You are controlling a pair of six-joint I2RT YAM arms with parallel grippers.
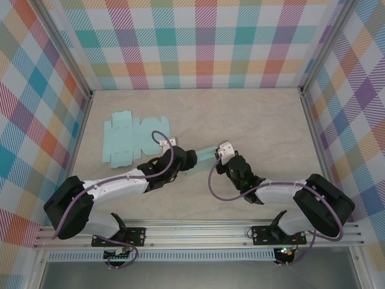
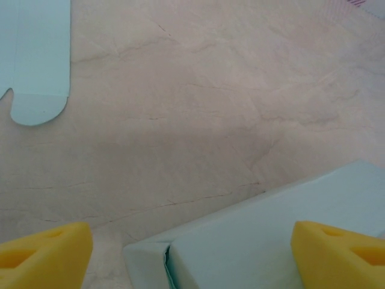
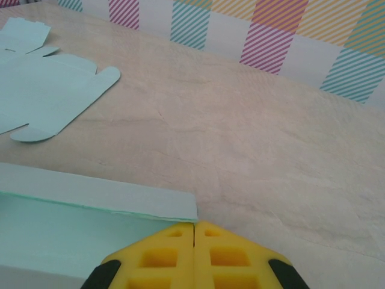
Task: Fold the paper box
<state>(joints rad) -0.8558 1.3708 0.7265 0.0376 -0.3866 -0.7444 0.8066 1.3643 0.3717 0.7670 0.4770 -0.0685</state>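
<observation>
A pale blue paper box [image 1: 203,158], partly folded into a long shape, lies on the table between my two grippers. My left gripper [image 1: 189,161] is open and straddles the box's left end [image 2: 271,223]. Its yellow fingers [image 2: 45,250] stand wide apart, and a gap shows between the left finger and the box's edge. My right gripper [image 1: 221,156] is shut, its yellow fingertips [image 3: 194,227] together right at the box's right end corner [image 3: 78,223]. Nothing shows between them.
A flat, unfolded pale blue box blank [image 1: 129,139] lies at the back left of the table; it also shows in both wrist views [image 2: 36,60] [image 3: 48,90]. Checked walls [image 1: 204,42] on metal frames enclose the table on three sides.
</observation>
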